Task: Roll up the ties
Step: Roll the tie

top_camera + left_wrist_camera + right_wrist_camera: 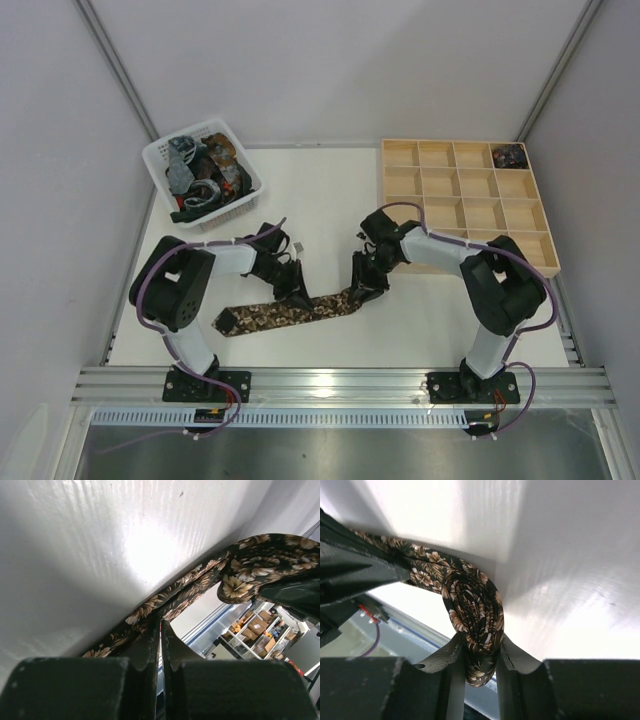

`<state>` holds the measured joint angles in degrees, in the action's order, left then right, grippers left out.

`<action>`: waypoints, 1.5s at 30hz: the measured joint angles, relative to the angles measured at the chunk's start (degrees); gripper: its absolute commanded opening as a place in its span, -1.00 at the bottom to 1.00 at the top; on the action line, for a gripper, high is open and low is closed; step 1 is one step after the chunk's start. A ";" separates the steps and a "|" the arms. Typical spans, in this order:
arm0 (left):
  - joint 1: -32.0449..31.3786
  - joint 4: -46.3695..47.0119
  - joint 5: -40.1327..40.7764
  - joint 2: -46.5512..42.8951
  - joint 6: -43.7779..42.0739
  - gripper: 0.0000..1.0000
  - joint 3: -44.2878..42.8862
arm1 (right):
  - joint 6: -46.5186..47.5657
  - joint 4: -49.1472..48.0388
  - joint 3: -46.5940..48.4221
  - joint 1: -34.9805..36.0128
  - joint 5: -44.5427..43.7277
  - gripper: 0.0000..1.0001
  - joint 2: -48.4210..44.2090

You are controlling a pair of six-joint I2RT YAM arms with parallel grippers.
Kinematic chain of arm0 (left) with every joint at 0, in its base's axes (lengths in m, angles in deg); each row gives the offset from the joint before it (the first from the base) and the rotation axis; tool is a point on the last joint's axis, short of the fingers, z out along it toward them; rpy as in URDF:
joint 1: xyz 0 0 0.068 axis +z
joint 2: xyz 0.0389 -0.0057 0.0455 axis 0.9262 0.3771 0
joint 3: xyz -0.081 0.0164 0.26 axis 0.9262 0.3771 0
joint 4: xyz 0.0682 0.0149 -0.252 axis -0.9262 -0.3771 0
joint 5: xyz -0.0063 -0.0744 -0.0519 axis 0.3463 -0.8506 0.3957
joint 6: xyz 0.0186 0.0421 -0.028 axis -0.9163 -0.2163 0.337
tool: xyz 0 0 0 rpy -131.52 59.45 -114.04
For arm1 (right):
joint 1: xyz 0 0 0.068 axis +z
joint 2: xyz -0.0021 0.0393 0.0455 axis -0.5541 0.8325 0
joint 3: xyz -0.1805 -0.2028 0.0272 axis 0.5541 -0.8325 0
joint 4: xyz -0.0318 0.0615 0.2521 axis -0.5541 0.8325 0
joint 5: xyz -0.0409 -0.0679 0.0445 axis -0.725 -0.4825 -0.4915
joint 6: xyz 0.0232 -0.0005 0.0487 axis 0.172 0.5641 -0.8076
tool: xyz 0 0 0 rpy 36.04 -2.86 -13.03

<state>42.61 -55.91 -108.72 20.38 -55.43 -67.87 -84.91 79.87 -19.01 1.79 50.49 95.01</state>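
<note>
A dark brown tie with tan floral print (pixel 270 316) lies flat on the white table, running from lower left up to the right. My right gripper (pixel 364 291) is shut on its rolled right end; in the right wrist view the roll (pixel 475 610) sits clamped between the fingers of that gripper (pixel 481 652). My left gripper (pixel 297 293) stands on the flat part of the tie just left of the roll. In the left wrist view its jaws (pixel 161 625) are shut with a hairline gap, tips against the tie (pixel 190 587), no fabric between them.
A white basket (pixel 160 160) at the back left holds several more ties (pixel 205 175). A wooden compartment tray (pixel 465 205) stands at the back right, with one dark rolled tie (pixel 511 155) in its far right corner cell. A metal rail runs along the near table edge.
</note>
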 measured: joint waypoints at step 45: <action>-8.72 3.76 -2.19 10.95 8.07 -0.89 -11.76 | 3.32 18.01 18.32 11.67 -20.17 -0.54 7.30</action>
<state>33.89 -52.15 -110.91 31.33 -47.36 -79.63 -81.59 97.88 -0.70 13.47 30.32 102.31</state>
